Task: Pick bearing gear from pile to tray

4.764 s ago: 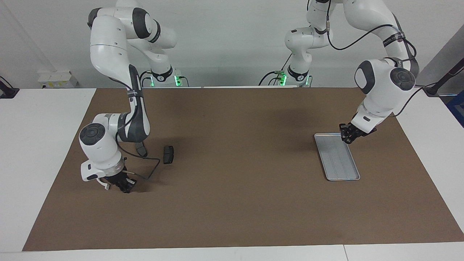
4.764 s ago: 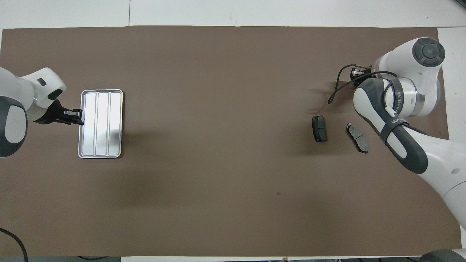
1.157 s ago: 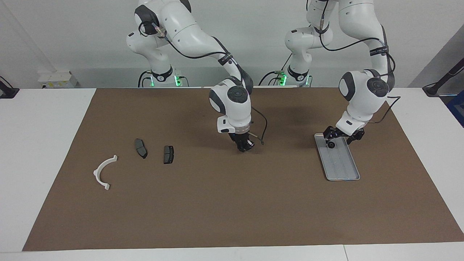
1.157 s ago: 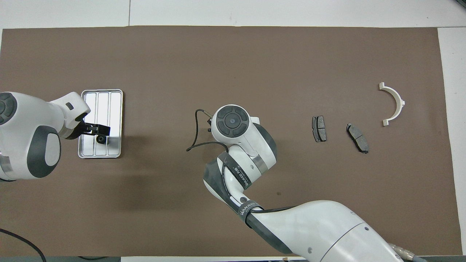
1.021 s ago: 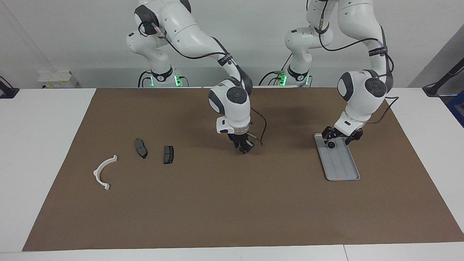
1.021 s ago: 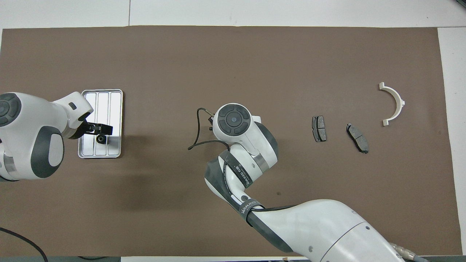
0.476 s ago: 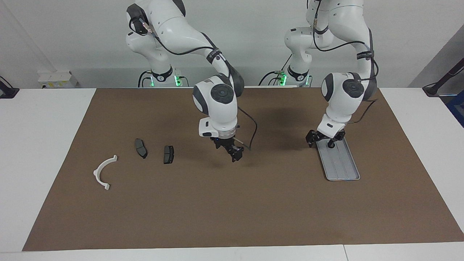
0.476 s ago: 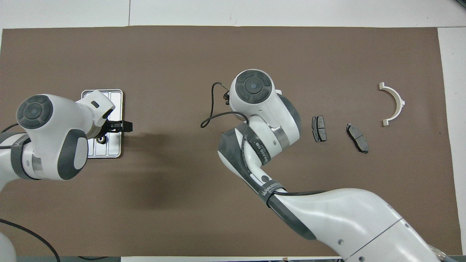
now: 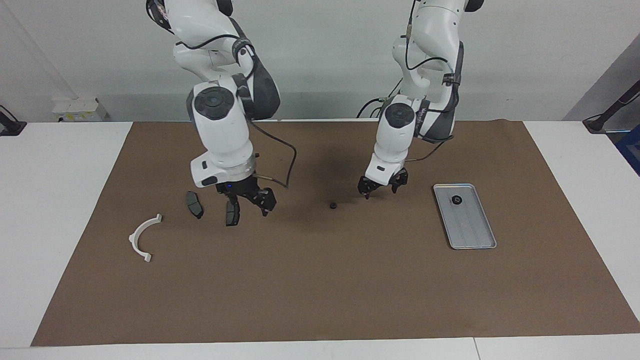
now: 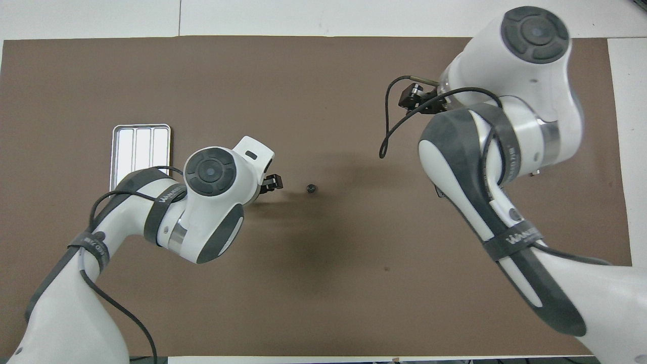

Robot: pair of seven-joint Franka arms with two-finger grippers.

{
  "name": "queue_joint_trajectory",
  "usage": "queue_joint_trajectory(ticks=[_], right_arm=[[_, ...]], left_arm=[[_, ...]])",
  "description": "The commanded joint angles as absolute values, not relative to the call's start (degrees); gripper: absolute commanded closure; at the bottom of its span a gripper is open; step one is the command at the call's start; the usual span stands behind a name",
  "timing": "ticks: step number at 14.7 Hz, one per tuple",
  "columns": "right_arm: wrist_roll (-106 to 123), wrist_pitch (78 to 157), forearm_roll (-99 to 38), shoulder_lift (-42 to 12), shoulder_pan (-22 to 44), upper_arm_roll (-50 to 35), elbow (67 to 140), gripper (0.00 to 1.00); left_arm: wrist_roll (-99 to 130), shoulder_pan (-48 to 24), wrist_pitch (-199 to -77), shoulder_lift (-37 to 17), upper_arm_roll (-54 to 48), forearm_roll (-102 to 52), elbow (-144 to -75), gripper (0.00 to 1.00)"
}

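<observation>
Brown mat (image 9: pixel 320 280) spread over most of the table. Right arm reaching in, right gripper (image 9: pixel 250 201) hanging high above the mat, over one of two dark grey pads (image 9: pixel 231 215), fingers apart and holding nothing. Left arm reaching toward the middle, left gripper (image 9: pixel 381 187) low over bare mat, fingers likewise apart and empty. Tray (image 9: pixel 472 232) flat on the mat toward the left arm's end, long axis running from nearer the robots to farther, slightly slanted. White arc bracket (image 9: pixel 141 238) toward the right arm's end, its open side turned toward the middle of the table. Second pad (image 9: pixel 194 204) just beside the first, apart from it. Bearing gear (image 9: pixel 457 199) inside the tray, at the end nearer the robots; too small to tell its facing. Another small black round piece (image 9: pixel 332 205) alone on the mat, near the left gripper, untouched.
</observation>
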State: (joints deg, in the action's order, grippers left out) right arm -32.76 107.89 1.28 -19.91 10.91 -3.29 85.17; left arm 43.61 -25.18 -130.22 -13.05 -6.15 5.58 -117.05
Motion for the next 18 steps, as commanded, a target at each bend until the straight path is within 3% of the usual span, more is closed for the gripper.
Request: queue_joint_trajectory(ticks=[1, 3, 14, 18], right_arm=[[-16.8, 106.4, 0.5, -17.8, 5.3, -4.3, 86.0, 0.0], [-10.0, 105.6, 0.5, -16.9, 2.9, -4.3, 86.1, 0.0], [-8.4, 105.1, 0.5, -15.2, 1.1, -4.2, 86.8, 0.0], [2.0, 105.3, 0.7, -14.7, 0.5, -4.1, 86.8, 0.0]], left_arm=[[50.0, -29.7, -127.1, -18.2, -5.0, 7.5, -110.6, 0.04], [53.4, -32.6, -125.5, -21.7, -5.0, 7.6, -107.0, 0.04], [54.9, -34.2, -133.2, -23.0, -5.4, 6.2, -106.9, 0.04], [54.8, -34.4, -134.8, -23.7, -5.4, 6.2, -107.2, 0.05]])
